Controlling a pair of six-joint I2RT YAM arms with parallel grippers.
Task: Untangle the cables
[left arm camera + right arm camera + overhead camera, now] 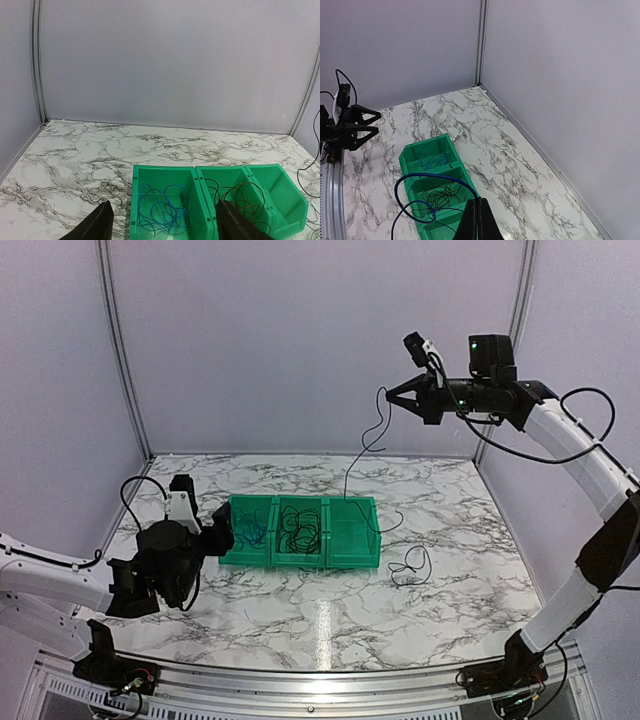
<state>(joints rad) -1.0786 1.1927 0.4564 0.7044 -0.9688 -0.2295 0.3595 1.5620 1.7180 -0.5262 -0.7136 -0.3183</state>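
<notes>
Overhead, the right gripper [392,397] pinches a thin black cable [350,472] drooping into the rightmost green plastic bin [355,558] — blue coils [250,530] and a wiry black tangle [300,528] fill its neighbours — while the left gripper [222,536] hangs spread beside them over the veined marble table [300,620]

I have the left arm folded low, the left end effector [220,538] with its fingers spread wide. The right arm reaches high, the right end effector [393,398] pinched tight on a cable [352,472].
</notes>
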